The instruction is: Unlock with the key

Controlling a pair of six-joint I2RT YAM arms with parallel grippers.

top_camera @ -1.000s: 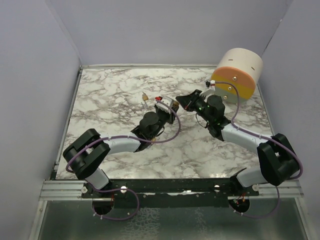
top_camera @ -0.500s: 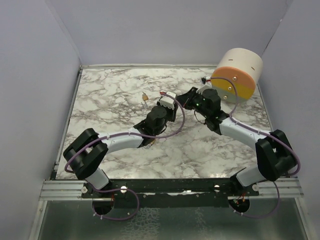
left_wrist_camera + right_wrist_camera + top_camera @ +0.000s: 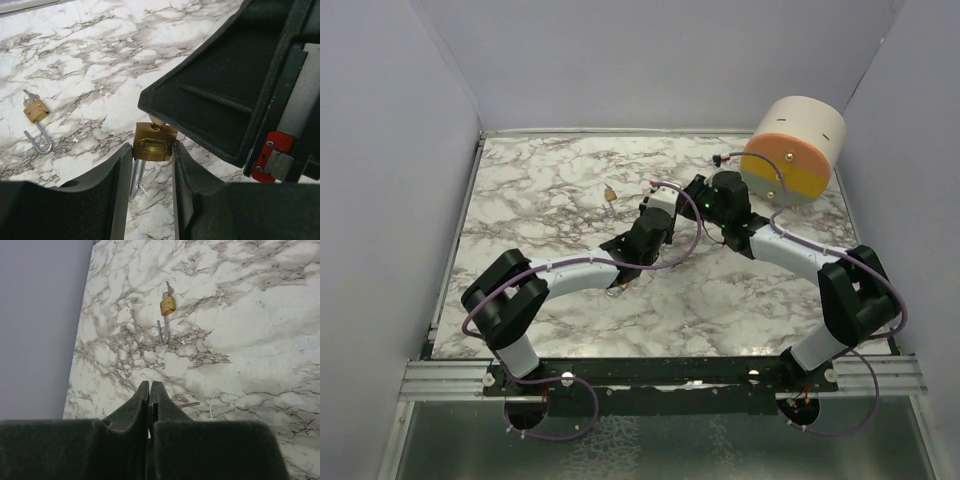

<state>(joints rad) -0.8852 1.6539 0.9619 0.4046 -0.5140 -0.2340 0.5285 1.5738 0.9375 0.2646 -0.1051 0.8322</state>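
In the left wrist view my left gripper [image 3: 152,148] is shut on a small brass padlock [image 3: 154,141], pinching its body from both sides. The silver shackle [image 3: 136,176] hangs down between the fingers. My right gripper's black fingers [image 3: 210,95] press against the padlock's top end, where a sliver of the key [image 3: 155,123] shows. In the right wrist view my right gripper [image 3: 150,388] is shut tight and the key itself is hidden between the pads. Seen from above, the two grippers [image 3: 660,200] [image 3: 696,196] meet over the middle of the table.
A second brass padlock [image 3: 36,110] with an open shackle and a key in it lies on the marble table [image 3: 550,180], left of the grippers, also seen as the padlock [image 3: 167,305]. A cream and orange cylinder [image 3: 798,145] stands at the back right. Grey walls enclose the table.
Both arms have reached farther from their bases. The right gripper has moved left and the left gripper down, so their tips now meet at the padlock.
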